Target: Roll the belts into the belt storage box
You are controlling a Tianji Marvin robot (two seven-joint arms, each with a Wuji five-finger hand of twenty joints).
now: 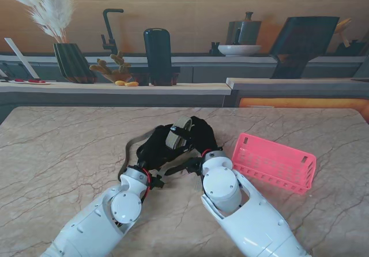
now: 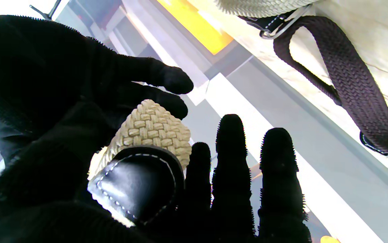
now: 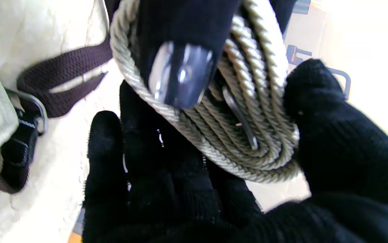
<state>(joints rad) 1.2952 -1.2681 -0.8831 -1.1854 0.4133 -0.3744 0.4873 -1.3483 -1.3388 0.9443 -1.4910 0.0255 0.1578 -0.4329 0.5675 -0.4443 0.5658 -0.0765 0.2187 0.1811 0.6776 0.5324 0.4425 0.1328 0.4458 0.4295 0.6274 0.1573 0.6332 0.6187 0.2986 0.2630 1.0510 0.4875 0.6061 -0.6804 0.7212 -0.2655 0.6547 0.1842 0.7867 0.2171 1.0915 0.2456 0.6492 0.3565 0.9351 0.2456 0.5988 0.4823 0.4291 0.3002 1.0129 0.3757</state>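
Both hands wear black knitted gloves and meet at the centre of the bench. The right hand (image 3: 187, 189) is clamped on a rolled beige belt (image 3: 244, 135): its thumb and fingers close around a tight coil of braided, rope-like cord, with a smooth dark leather tab (image 3: 180, 74) and a thin metal prong lying across the coil. The left hand (image 2: 79, 141) meets the same roll from the opposite side, its thumb and fingers curled around the basket-weave edge and a glossy black leather end with white stitching (image 2: 139, 182); three of its fingers (image 2: 231, 162) stand straight and apart beside the roll. In the stand view the coil (image 1: 180, 132) sits upright between the two gloved hands. Just beyond the hands, a second belt of dark brown ribbed webbing (image 2: 352, 84) lies loose on the bench, looped through a metal ring. To the right of the right hand, well apart from the roll, a pink plastic lattice storage box (image 1: 275, 162) rests tilted on the veined marble bench (image 1: 57, 153).
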